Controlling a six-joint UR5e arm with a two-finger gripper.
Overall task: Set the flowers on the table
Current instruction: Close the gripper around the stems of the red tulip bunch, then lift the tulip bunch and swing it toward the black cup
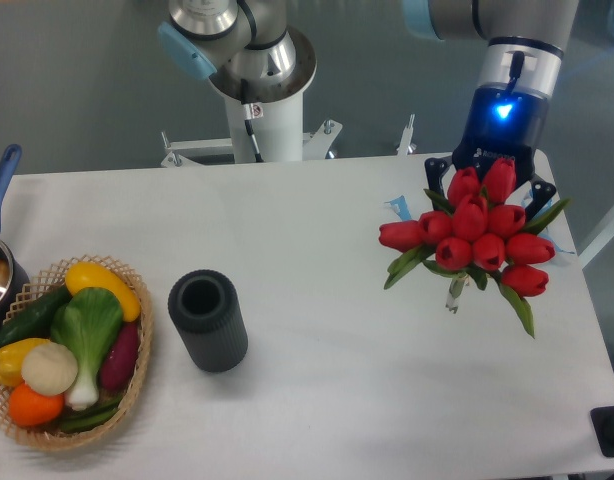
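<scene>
Flowers [474, 236]: a tied bunch of red tulips at the right of the frame, near the desk's [317, 230] right edge, blooms toward the camera and stem ends pointing down to the surface. Pincer [492, 178] sits behind the blooms, upper right; its jaws are holding the bunch above the desk. Bunch is judged light, soft and easily crushed at the heads; the bound stems below the leaves offer the firmer hold. Dark cylinder [208, 321] and vegetable basket [67, 352] lie at lower left.
</scene>
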